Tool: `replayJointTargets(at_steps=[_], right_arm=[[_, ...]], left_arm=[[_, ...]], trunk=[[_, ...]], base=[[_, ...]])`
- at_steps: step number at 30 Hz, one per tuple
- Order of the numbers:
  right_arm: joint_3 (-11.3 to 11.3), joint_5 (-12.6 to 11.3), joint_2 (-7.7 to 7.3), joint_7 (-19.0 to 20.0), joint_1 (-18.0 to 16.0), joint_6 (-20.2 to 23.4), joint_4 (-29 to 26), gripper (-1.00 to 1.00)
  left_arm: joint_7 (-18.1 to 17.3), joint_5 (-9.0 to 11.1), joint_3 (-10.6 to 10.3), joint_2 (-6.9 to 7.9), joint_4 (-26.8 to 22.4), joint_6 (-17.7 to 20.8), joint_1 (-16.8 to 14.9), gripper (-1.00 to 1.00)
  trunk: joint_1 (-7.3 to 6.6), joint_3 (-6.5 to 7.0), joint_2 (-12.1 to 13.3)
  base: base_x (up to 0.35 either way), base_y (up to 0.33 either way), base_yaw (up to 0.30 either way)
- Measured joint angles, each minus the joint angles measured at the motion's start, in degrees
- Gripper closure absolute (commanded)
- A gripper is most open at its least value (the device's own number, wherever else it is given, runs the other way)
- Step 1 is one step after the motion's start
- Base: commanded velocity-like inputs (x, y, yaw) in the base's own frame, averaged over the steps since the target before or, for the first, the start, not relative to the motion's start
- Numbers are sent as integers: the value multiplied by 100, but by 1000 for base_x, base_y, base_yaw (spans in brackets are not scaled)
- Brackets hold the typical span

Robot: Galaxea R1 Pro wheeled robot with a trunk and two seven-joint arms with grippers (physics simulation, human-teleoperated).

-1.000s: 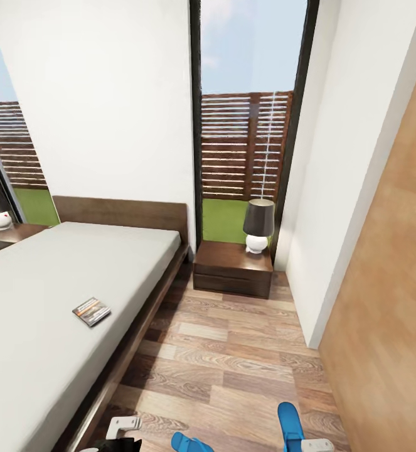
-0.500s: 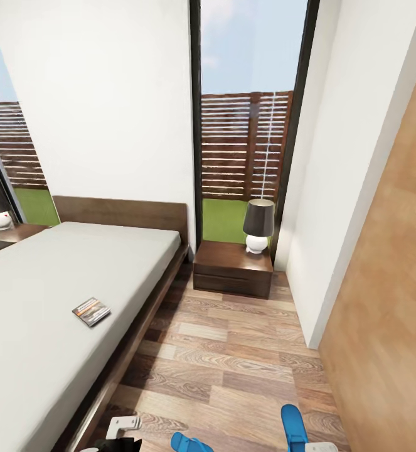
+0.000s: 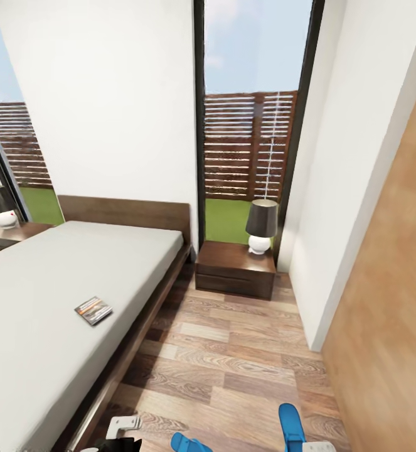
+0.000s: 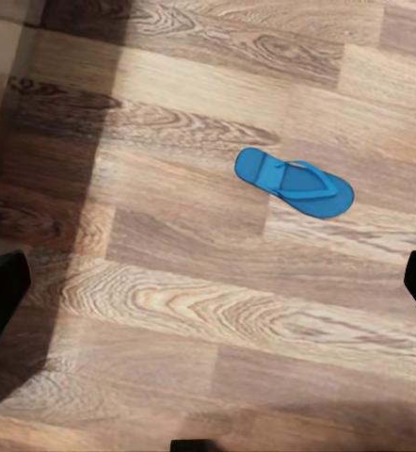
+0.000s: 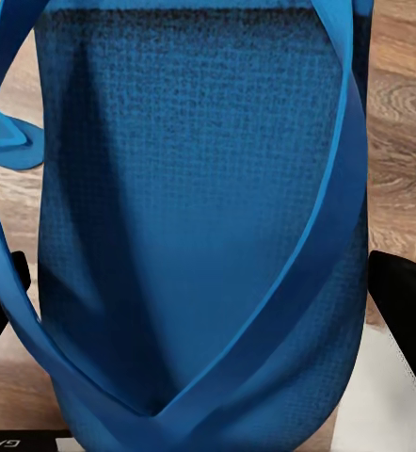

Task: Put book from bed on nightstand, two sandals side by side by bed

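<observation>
Wood floor [image 3: 233, 358]; R pincer [image 5: 208, 311] clamps sandal [image 5: 199, 235].

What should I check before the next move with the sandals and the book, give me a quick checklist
1. Right end effector has a sandal between its fingers: ok.
2. Second sandal lies flat on bare floor, free to pick: ok.
3. Left end effector open with nothing in it: ok.
4. Book moved to a nightstand: not ok, it lies on the bed.
5. Room on the nightstand top beside the lamp: ok.
6. Firmness of the right grip: cannot tell.
</observation>
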Motion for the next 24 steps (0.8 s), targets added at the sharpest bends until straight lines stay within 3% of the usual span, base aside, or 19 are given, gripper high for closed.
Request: replayJointTargets(at_steps=[9,24], right_arm=[[6,6,10,-14,0,-5,4,100],[3,2,15,-29,0,-6,-6,100]], left_arm=[[1,0,0,0,-1,1,0,-100],[0,1,0,0,-1,1,0,-100]], trunk=[[0,-12,0],[0,-31,0]], base=[[37,-81,223],[4,-9,121]])
